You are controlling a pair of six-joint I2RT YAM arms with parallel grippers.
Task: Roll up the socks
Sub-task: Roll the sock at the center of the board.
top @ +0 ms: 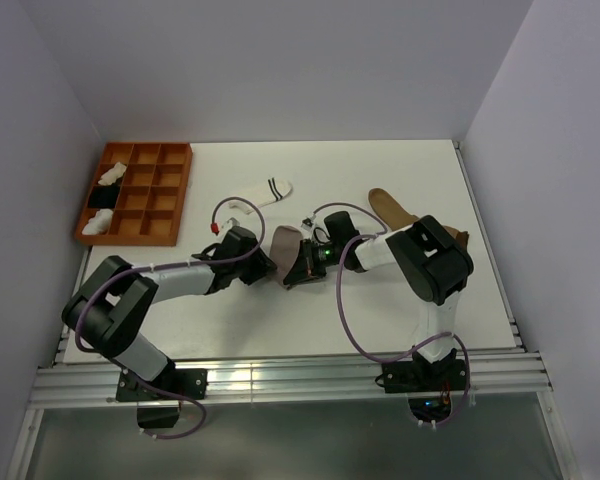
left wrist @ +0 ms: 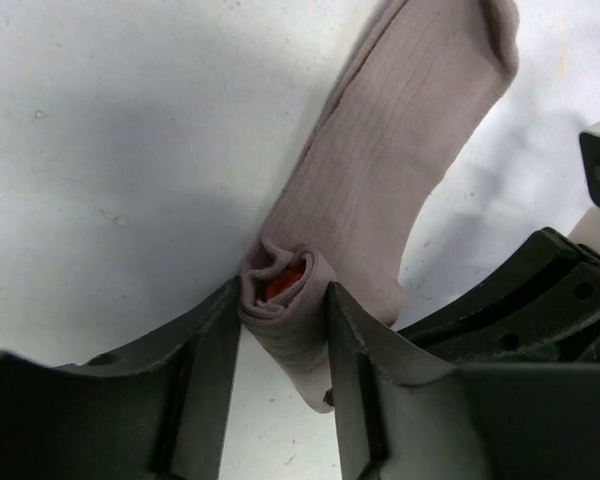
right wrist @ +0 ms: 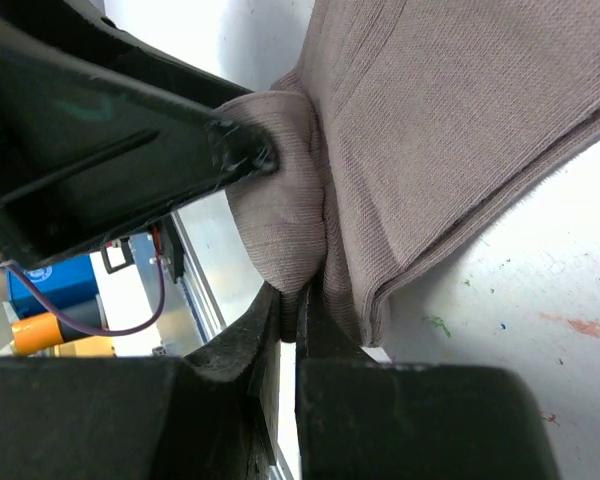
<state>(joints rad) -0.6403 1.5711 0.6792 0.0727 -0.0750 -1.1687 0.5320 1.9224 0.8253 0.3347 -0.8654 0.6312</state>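
Robot lab cell: plain white enclosure walls (top: pixel 280 70), aluminium rail frame (top: pixel 280 378), white table (top: pixel 400 180).

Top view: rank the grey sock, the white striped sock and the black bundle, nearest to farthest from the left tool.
1. grey sock, in the left tool, table centre.
2. white striped sock, beyond it, toward the back.
3. black bundle, in the orange tray, far left.

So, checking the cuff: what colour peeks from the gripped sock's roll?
Orange-red, inside the sock; best in left wrist view.
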